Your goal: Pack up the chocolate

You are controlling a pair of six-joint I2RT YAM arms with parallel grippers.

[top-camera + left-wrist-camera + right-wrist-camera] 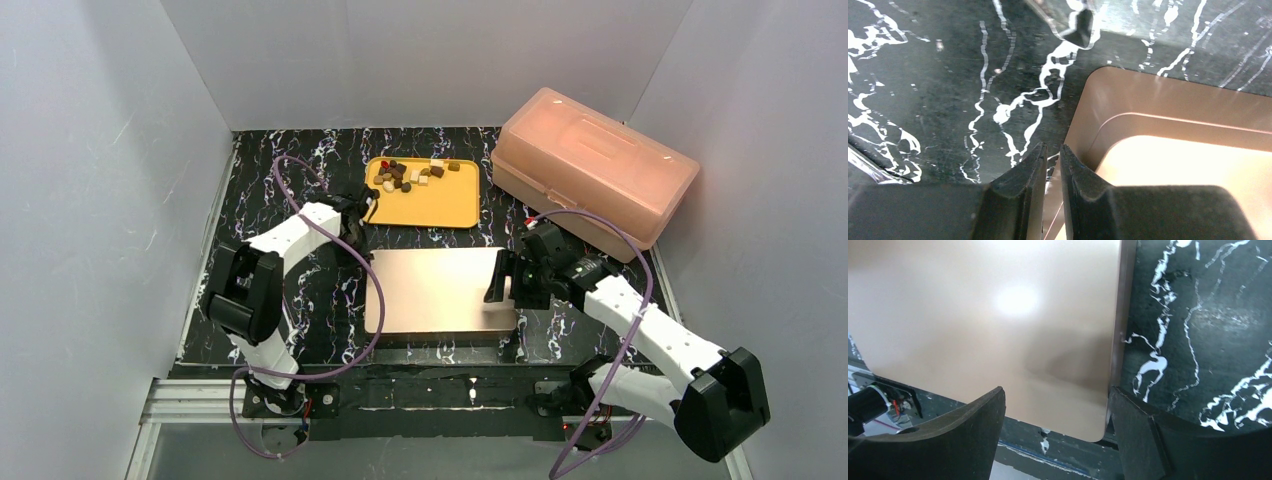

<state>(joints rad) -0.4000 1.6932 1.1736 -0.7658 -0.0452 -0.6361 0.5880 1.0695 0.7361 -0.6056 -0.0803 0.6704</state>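
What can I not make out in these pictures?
- Inside of the pink case: top view, closed lid hides it.
- Chocolate count: top view, pieces too small and overlapping.
- Whether the left pincer pinches the rose-gold box rim: left wrist view, fingers cover the contact.

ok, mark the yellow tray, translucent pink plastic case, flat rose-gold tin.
yellow tray [432,206]: top view, bare floor.
translucent pink plastic case [590,148]: top view, lid.
flat rose-gold tin [435,290]: top view, top face.
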